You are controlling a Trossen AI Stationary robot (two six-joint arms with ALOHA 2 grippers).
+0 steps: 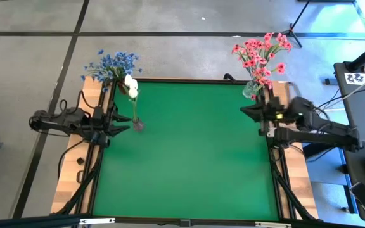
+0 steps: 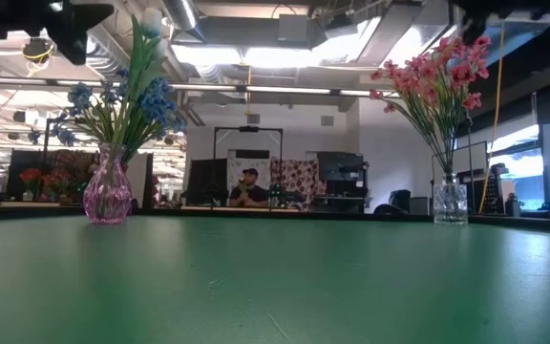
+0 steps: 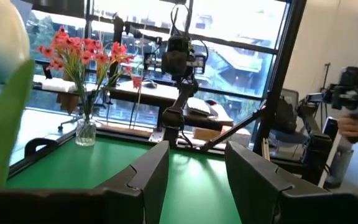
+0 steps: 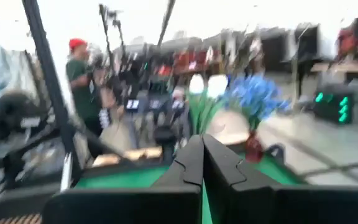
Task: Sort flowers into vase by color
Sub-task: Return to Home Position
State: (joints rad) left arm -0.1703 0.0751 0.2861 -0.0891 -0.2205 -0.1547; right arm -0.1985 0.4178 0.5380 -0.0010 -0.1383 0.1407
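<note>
The green table (image 1: 189,164) lies bare on the near side. Halfway along its left edge the left gripper (image 1: 124,124) hangs with its fingers partly open and nothing between them. It is just beside the purple vase (image 1: 137,125), which holds the white buds (image 1: 130,85). At the right edge the right gripper (image 4: 202,140) has its fingers pressed together, empty. Farther back, blue blooms (image 1: 113,63) stand at the far left corner and pink blooms (image 1: 262,52) in a clear vase (image 2: 450,203) at the far right. Beyond the table a person (image 2: 248,187) shows in the room.
</note>
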